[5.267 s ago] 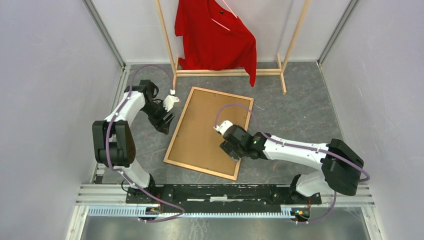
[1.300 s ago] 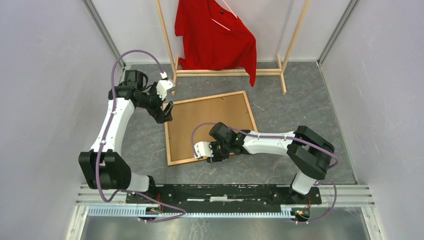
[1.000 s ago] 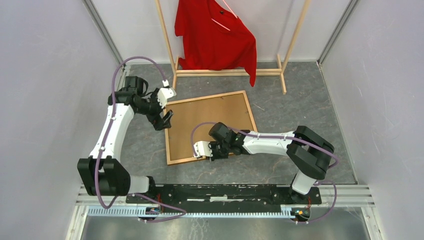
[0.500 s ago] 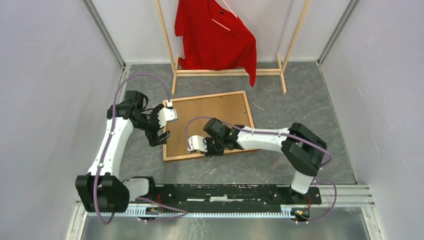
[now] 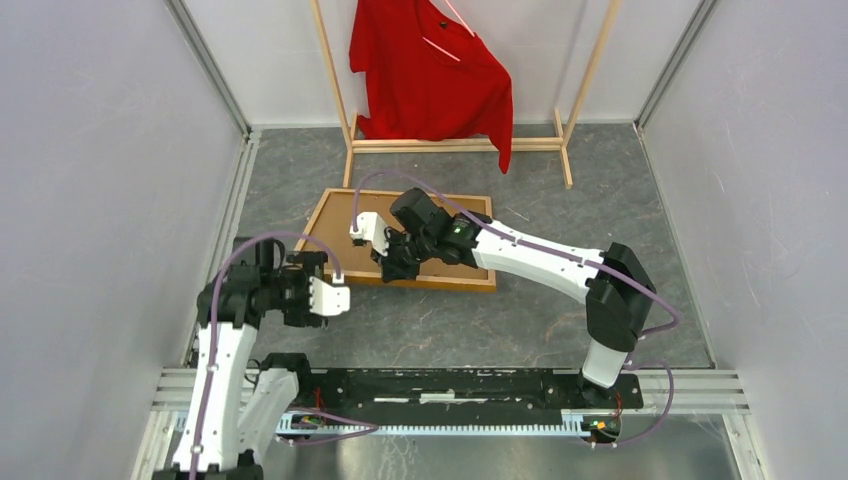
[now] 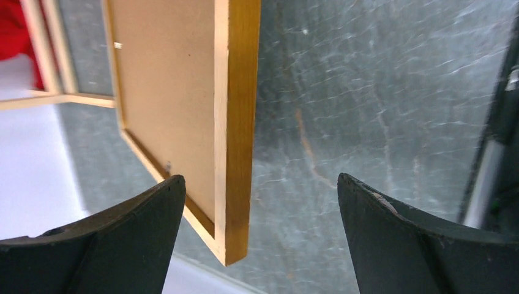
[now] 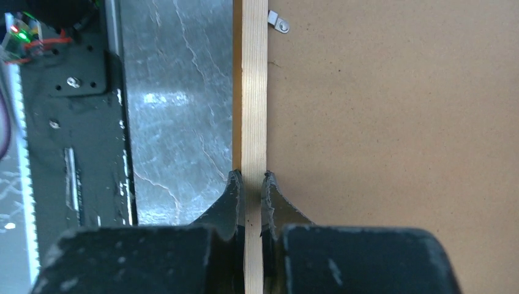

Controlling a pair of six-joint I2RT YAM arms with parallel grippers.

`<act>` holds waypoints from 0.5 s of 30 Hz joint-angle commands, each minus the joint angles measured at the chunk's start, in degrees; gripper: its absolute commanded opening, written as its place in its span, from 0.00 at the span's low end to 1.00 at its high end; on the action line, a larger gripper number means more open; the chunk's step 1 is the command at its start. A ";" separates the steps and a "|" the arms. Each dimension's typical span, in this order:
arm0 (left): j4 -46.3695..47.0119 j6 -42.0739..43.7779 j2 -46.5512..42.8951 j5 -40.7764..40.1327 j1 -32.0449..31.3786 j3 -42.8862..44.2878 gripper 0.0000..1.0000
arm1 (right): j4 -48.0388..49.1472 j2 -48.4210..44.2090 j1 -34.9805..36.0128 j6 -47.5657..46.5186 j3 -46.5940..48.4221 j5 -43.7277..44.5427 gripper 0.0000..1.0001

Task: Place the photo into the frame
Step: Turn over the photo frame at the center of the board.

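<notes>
Frame (image 5: 460, 284) — orange-brown wood, rectangular, back side up, on the grey table (image 5: 560, 210). A brown backing board (image 5: 335, 232) fills the opening. One small metal clip (image 7: 280, 23) sits at the board's edge, ahead of the right gripper. The piece is tipped up at the gripped rail.

Right gripper (image 7: 252, 180) — narrow, pinched on the frame's long rail, with one finger on the outer edge and the other on the board side. In its wrist view the board lies to its right and the bare table to its left.

Left gripper (image 6: 260, 179): spread wide, holding nothing. A corner of the frame lies just ahead, in line with the gap between the fingers and touching neither.

Clothes rack (image 5: 535, 143) with red shirt (image 5: 430, 70): beyond the frame, on its far side from both grippers.
</notes>
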 commanded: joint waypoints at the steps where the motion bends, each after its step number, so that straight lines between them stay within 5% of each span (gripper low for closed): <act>1: 10.47 8.56 -8.05 -1.28 -0.08 -4.94 1.00 | 5.27 -3.02 -0.56 3.08 6.03 -3.37 0.00; 7: 26.06 9.81 -13.52 -0.22 -0.08 -12.60 0.90 | 5.59 -3.19 -1.00 4.79 8.08 -5.62 0.00; 10: 24.00 12.99 -11.74 -0.13 -0.08 -12.36 0.85 | 5.45 -3.29 -1.46 5.47 8.97 -6.24 0.00; 12: 22.90 14.44 -9.80 -1.43 -0.08 -12.01 0.77 | 5.44 -3.44 -1.70 5.59 9.40 -6.58 0.00; 15: 24.74 12.18 -7.57 -2.07 -0.08 -10.43 0.51 | 4.65 -3.28 -1.94 5.53 10.00 -6.17 0.00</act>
